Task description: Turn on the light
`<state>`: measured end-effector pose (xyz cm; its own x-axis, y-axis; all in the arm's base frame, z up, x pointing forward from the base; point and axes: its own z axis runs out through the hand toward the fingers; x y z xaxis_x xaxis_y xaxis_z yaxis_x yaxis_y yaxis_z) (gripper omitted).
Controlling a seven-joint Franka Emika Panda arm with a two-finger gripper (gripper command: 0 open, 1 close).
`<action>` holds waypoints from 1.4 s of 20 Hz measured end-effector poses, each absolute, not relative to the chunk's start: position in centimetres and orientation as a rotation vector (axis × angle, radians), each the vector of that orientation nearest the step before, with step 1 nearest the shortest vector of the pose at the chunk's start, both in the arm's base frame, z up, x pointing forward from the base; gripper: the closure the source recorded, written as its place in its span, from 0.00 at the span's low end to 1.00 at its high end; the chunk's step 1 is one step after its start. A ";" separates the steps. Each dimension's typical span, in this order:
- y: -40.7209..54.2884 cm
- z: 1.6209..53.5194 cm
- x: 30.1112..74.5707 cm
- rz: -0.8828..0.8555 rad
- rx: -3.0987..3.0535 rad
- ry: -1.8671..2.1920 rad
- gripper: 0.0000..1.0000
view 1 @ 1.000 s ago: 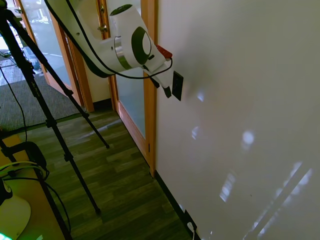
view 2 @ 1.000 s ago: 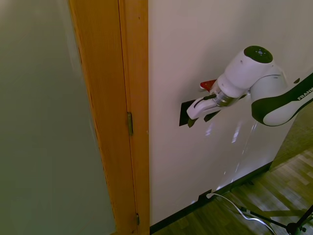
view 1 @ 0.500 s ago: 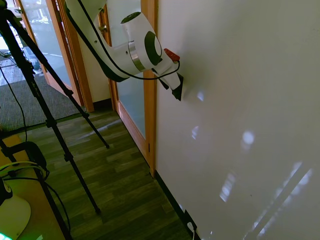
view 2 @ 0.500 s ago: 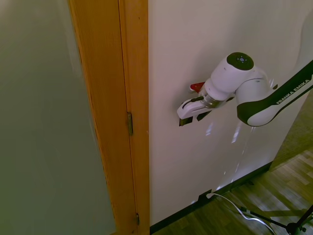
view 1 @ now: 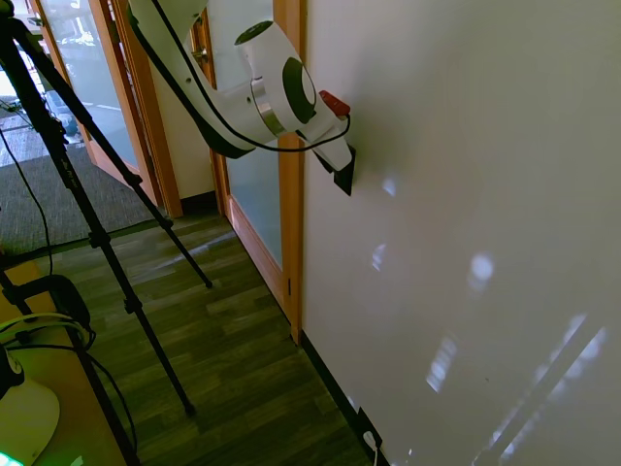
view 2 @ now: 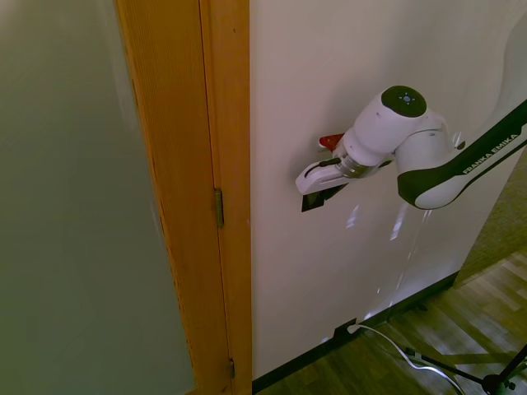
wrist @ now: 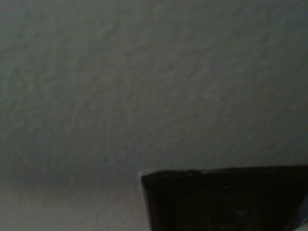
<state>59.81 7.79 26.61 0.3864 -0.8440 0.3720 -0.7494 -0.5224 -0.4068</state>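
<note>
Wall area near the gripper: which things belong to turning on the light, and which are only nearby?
Part of the job:
- black switch plate
- gripper, right at the plate

Only nearby:
- wooden door frame
- lower black plate with white plug

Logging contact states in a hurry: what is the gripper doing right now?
Gripper: at the black switch plate on the wall; open or shut cannot be told, nothing visibly held.
</note>
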 end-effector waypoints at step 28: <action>7.9 29.1 56.9 -0.987 -2.360 1.317 0.00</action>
